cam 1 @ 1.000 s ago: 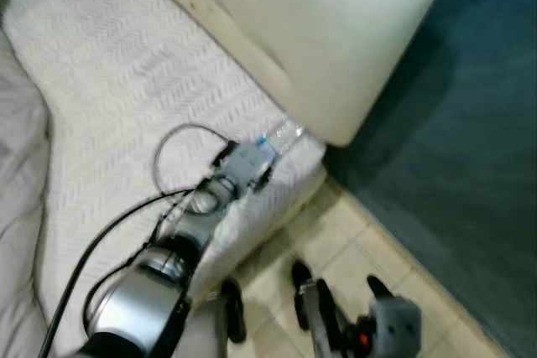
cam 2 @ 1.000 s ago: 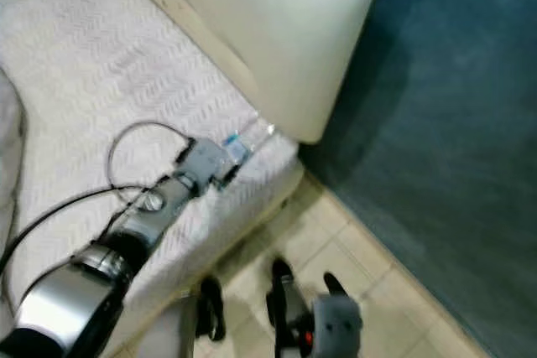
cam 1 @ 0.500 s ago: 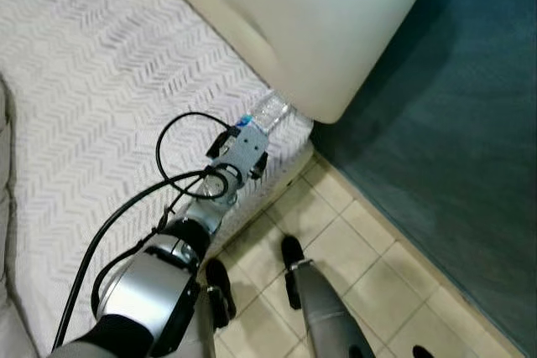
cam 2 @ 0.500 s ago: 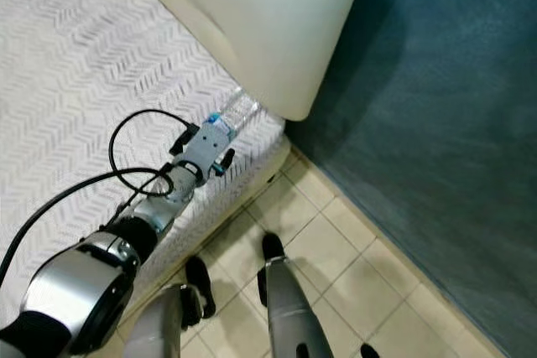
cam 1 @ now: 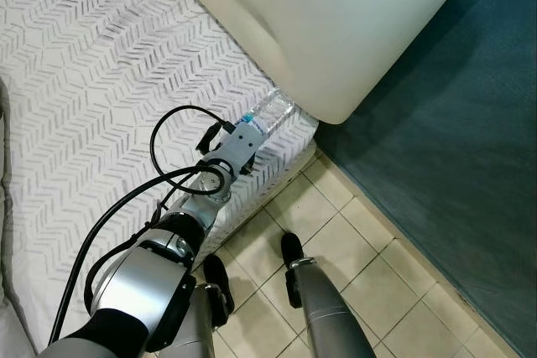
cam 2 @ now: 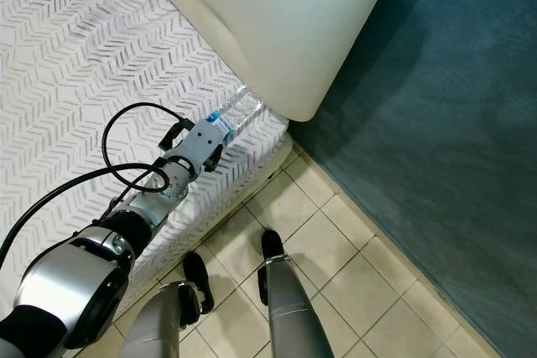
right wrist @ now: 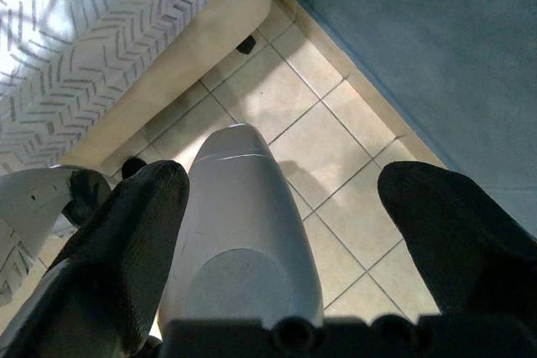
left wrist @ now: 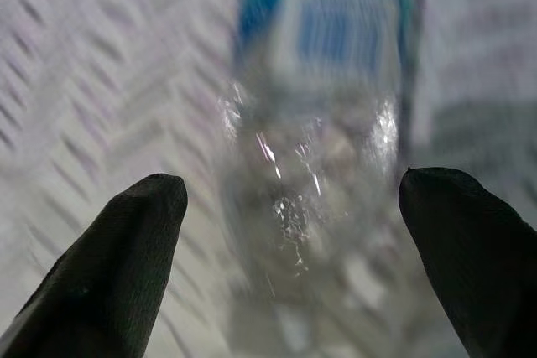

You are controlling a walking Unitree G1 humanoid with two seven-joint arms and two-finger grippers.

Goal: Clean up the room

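A clear plastic water bottle point(cam 1: 272, 111) with a blue label lies at the corner of the white chevron-patterned bed point(cam 1: 101, 81), close under a cream padded board. My left arm reaches across the bed to it, and the grey wrist housing point(cam 1: 238, 145) covers the fingers from above. In the left wrist view the left gripper point(left wrist: 289, 199) is open, one black fingertip point(left wrist: 117, 245) on each side of the bottle point(left wrist: 310, 140). The right gripper point(right wrist: 281, 207) hangs open over the floor tiles, above my own leg.
The cream padded board point(cam 1: 336, 23) overhangs the bed's end. Beige floor tiles point(cam 1: 357, 241) run between the bed and a dark teal surface point(cam 1: 470, 140). My legs and black feet point(cam 1: 289, 251) stand on the tiles by the bed's edge. Black cables point(cam 1: 164, 144) loop over the left arm.
The head camera has shifted and sharpened. My left gripper has stayed at the bottle, a little nearer. The right gripper, seen low right a second ago, has left the eye views.
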